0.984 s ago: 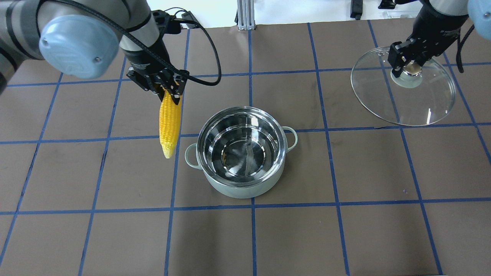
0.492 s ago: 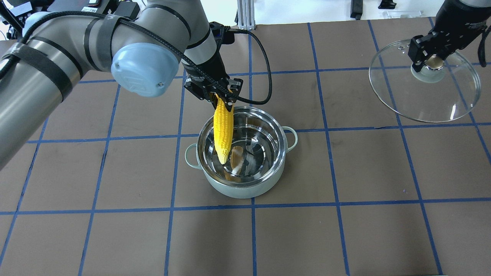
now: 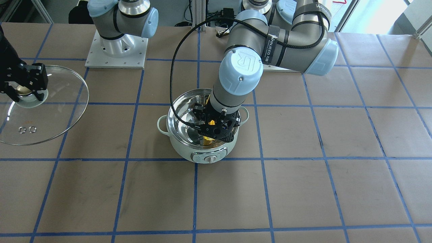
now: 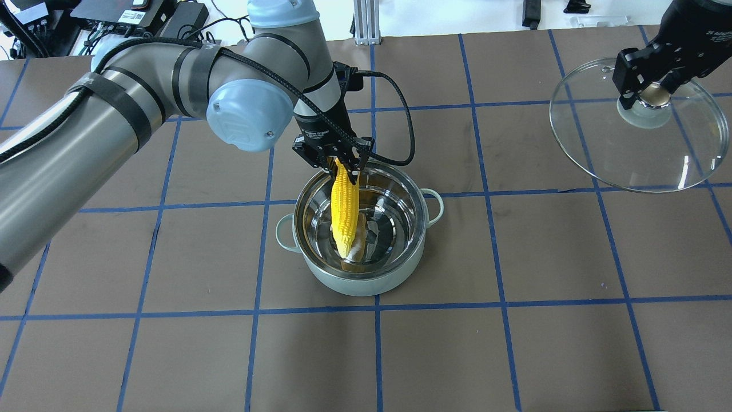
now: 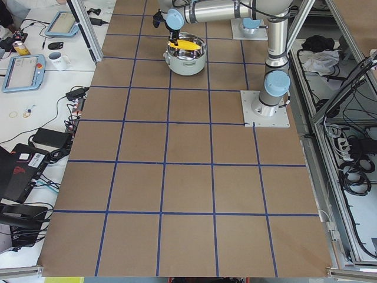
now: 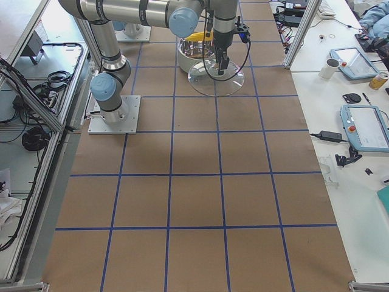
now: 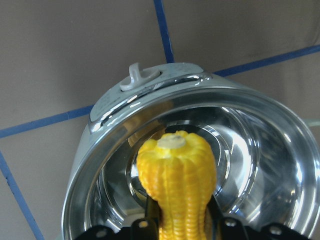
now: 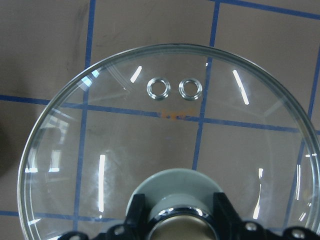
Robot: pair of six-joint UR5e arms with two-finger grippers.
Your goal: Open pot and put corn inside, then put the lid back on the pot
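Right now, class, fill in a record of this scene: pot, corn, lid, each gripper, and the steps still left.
pot: open, upright, steel interior showing
corn: gripped at its upper end, hanging tip down into the pot's opening, not yet released
lid: off the pot, held by its knob out to the robot's right
left gripper: shut on the corn, above the pot's far rim
right gripper: shut on the knob
steps left: release corn, put lid back on

A round pale mint electric pot stands mid-way across the tabletop, a yellow corn cob reaching tip-first into it from the fingers of the left gripper. Well apart to the right, the right gripper holds a round clear glass lid.
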